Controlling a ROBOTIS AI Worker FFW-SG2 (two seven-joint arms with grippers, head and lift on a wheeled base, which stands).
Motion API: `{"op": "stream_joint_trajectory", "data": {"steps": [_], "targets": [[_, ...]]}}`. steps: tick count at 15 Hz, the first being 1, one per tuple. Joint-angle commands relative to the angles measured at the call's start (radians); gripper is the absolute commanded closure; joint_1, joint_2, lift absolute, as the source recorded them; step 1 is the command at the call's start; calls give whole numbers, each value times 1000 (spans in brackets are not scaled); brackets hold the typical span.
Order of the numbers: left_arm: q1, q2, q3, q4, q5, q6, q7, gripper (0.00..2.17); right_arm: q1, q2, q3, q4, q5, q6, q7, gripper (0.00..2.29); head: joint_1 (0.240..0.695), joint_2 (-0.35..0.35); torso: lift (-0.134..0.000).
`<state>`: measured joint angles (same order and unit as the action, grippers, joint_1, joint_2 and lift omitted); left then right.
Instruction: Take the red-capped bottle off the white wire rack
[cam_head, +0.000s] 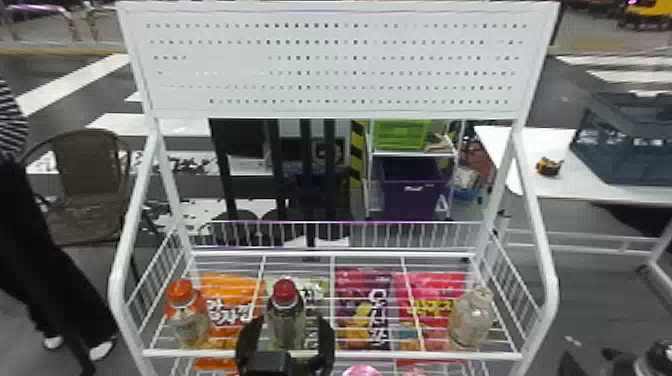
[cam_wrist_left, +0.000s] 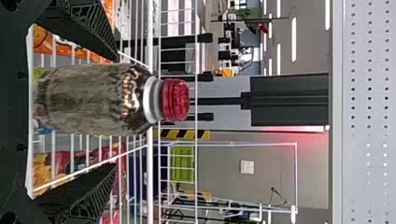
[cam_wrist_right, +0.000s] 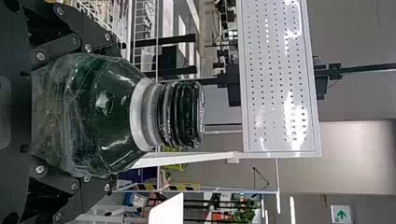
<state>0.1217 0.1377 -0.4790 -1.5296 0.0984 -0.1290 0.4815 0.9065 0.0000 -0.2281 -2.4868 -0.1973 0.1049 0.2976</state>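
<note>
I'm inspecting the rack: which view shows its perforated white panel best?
The head view: the perforated white panel fits there whole. The left wrist view gives a cropped strip, the right wrist view a slanted, cropped part with glare.

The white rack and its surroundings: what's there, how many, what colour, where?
rack: one, white, centre
red-capped bottle: one, dark, rack's front
orange-capped bottle: one, see-through, rack's left
pale bottle: one, beige, rack's right
snack bags: several, orange, green, purple, red, seen through wires
bins: two, green, purple, behind rack
chair: one, brown, back left
table: one, white, back right
black-capped bottle: one, dark green, in right gripper
right gripper: one, black, right of rack
left gripper: one, black, around red-capped bottle
</note>
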Motion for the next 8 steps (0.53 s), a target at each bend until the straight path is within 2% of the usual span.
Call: {"op": "stream_joint_trajectory", "data": {"steps": [1, 3, 4, 6, 7, 8], "targets": [[-50, -3, 7, 29, 11, 6, 0, 73, 11, 1, 0, -6, -1, -13, 0, 512, 499, 0, 0], [-89, -6, 13, 59, 20, 15, -1, 73, 25, 1, -13, -9, -14, -41, 0, 512, 499, 0, 0], [-103, -6, 14, 74, 23, 21, -1, 164, 32, 1, -19, -9, -17, -53, 0, 512, 499, 0, 0], [-105, -4, 27, 68, 30, 52, -6, 768, 51, 1, -25, -7, -24, -96, 0, 512, 499, 0, 0], [-103, -3, 30, 62, 41, 85, -12, 1247, 55, 1, -37, -6, -44, -106, 2, 512, 499, 0, 0], [-100, -4, 28, 60, 41, 88, -9, 1551, 58, 1, -37, -4, -48, -118, 2, 512, 499, 0, 0]]}}
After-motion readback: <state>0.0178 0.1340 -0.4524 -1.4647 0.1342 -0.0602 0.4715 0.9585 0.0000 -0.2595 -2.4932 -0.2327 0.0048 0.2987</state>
